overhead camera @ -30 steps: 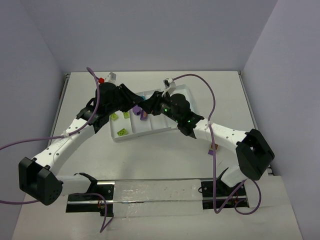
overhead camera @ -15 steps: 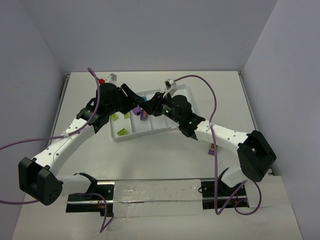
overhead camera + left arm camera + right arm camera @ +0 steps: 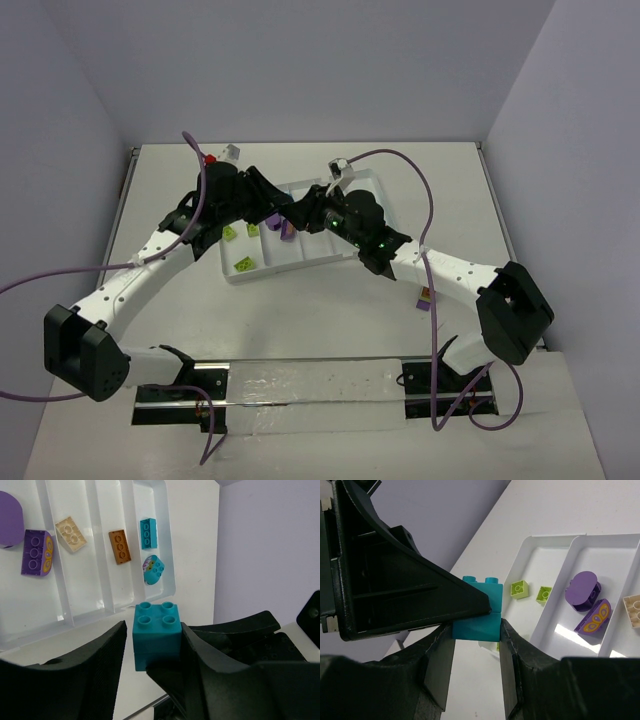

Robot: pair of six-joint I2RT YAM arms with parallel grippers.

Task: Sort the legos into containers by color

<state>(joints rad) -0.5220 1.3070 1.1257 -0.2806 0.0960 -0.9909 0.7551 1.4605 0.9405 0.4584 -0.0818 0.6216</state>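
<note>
A teal brick stack hangs above the table near the white tray, between both grippers. My right gripper is shut on its lower brick. My left gripper straddles the upper part: one finger touches it and a narrow gap shows at the other. In the top view the two grippers meet over the tray and hide the brick. The tray's compartments hold purple, tan, orange-brown and teal bricks, and lime green ones.
A small purple and orange brick stack lies on the table beside the right forearm. A red thing shows at the back left. Purple cables loop over both arms. Walls close the table on three sides.
The left arm has shifted a little towards the back and right. The two grippers have stayed together over the tray.
</note>
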